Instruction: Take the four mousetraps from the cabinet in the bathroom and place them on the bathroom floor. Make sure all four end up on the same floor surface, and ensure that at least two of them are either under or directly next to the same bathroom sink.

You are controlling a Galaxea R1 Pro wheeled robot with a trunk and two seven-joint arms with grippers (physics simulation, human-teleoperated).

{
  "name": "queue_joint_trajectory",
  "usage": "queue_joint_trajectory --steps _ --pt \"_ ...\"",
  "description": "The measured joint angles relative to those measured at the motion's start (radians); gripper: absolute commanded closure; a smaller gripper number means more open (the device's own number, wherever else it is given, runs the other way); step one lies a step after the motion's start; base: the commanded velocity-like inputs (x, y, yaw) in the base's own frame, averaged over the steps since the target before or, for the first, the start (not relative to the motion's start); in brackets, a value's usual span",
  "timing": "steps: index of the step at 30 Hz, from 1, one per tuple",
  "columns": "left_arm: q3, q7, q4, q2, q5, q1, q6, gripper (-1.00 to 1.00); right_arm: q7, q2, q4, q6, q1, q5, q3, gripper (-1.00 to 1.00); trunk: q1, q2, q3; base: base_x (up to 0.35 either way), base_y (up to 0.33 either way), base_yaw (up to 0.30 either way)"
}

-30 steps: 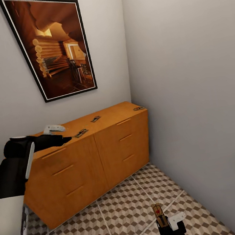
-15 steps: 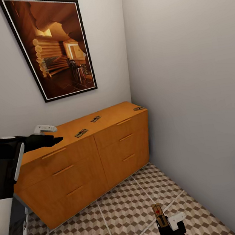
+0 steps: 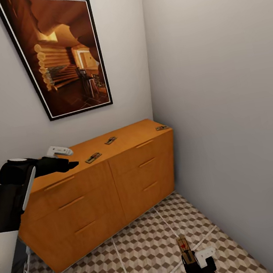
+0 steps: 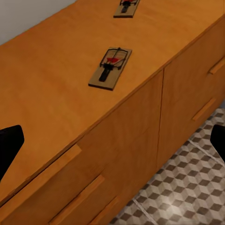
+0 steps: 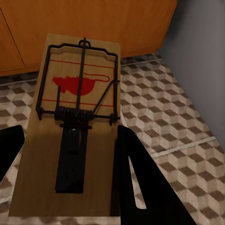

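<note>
Right tool is clamping a mousetrap; left tool, fingers apart, is hovering over the cabinet near three traps.

This was a room in a home: a long orange-brown wooden sideboard stood on cube-patterned brown-and-beige floor tiles, beneath a black-framed picture of a log-cabin interior on plain pale walls.
</note>
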Motion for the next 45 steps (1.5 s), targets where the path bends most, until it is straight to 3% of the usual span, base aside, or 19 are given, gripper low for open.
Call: queue_joint_trajectory --steps 45 --pt "-0.006 -0.001 0.009 -0.002 0.000 0.000 -0.004 -1.00 0.000 0.000 0.000 0.000 0.000 0.000 0.000 1.00 0.000 0.000 0.000 0.068 0.000 0.000"
